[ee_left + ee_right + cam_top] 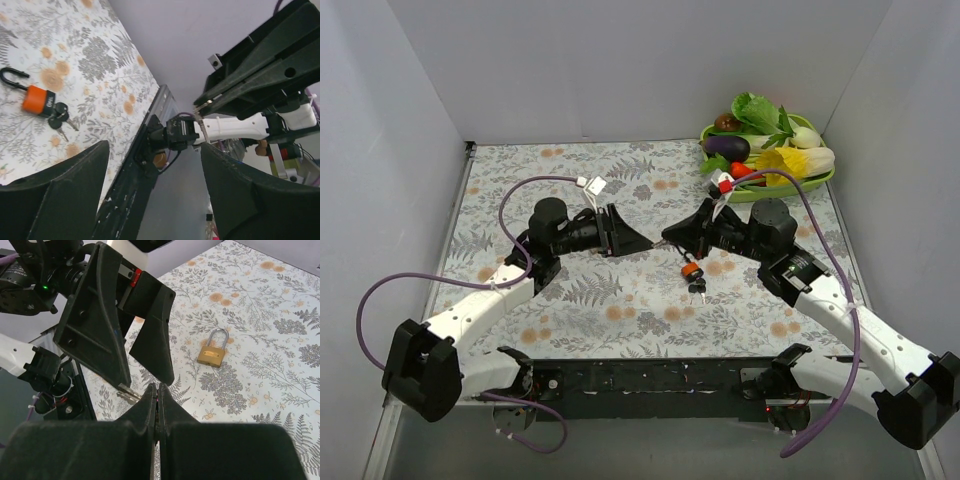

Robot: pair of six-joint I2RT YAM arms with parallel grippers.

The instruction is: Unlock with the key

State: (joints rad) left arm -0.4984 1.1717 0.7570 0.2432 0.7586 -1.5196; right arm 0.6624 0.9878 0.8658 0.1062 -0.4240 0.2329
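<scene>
My right gripper [158,387] is shut on a small silver key [127,394], whose blade sticks out sideways just past the fingertips. A brass padlock [212,354] lies flat on the floral cloth beyond it, shackle closed; the top view does not show it. My left gripper [154,150] faces the right gripper [666,243] tip to tip above mid-table. Its jaws stand wide apart with nothing between them, and one finger [95,325] hangs close beside the key. An orange padlock [691,271] with a bunch of dark keys lies just in front of the right gripper.
A green plate [820,181] of toy vegetables sits at the back right corner. White walls close in the left, back and right sides. The arms' black base rail [650,375] runs along the near edge.
</scene>
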